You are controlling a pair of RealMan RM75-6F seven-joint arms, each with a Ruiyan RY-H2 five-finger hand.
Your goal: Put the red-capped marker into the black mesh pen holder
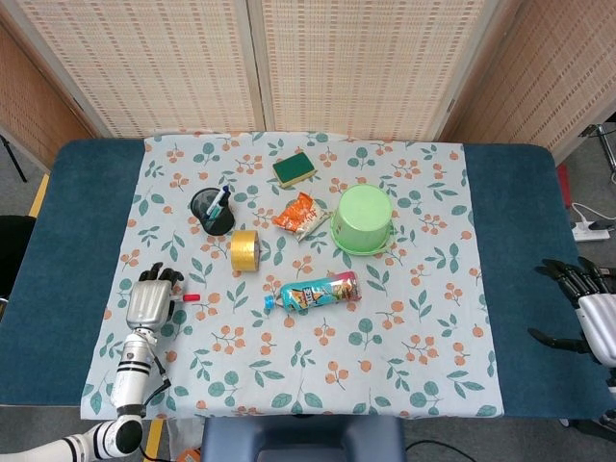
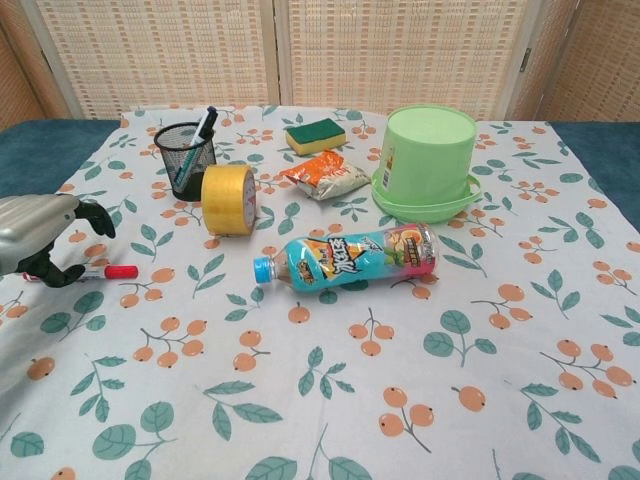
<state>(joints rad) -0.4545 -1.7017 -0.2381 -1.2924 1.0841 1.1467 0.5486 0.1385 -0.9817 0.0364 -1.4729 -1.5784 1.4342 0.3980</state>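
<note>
The red-capped marker point(image 2: 108, 271) lies flat on the floral cloth at the left, its red cap point(image 1: 191, 297) pointing right. My left hand point(image 2: 40, 238) is over the marker's white barrel, fingers curved down on the far side and the thumb on the near side; most of the barrel is hidden beneath it. I cannot see that it grips the marker. In the head view the left hand point(image 1: 152, 296) covers all but the cap. The black mesh pen holder point(image 2: 187, 158) stands upright farther back, with a blue-capped pen in it. My right hand point(image 1: 587, 313) hovers at the far right edge, fingers spread, holding nothing.
A yellow tape roll point(image 2: 228, 199) stands between the bottle and the holder. A drink bottle point(image 2: 345, 257) lies at the centre. An upturned green bucket point(image 2: 426, 160), a snack packet point(image 2: 322, 176) and a green sponge point(image 2: 315, 135) sit farther back.
</note>
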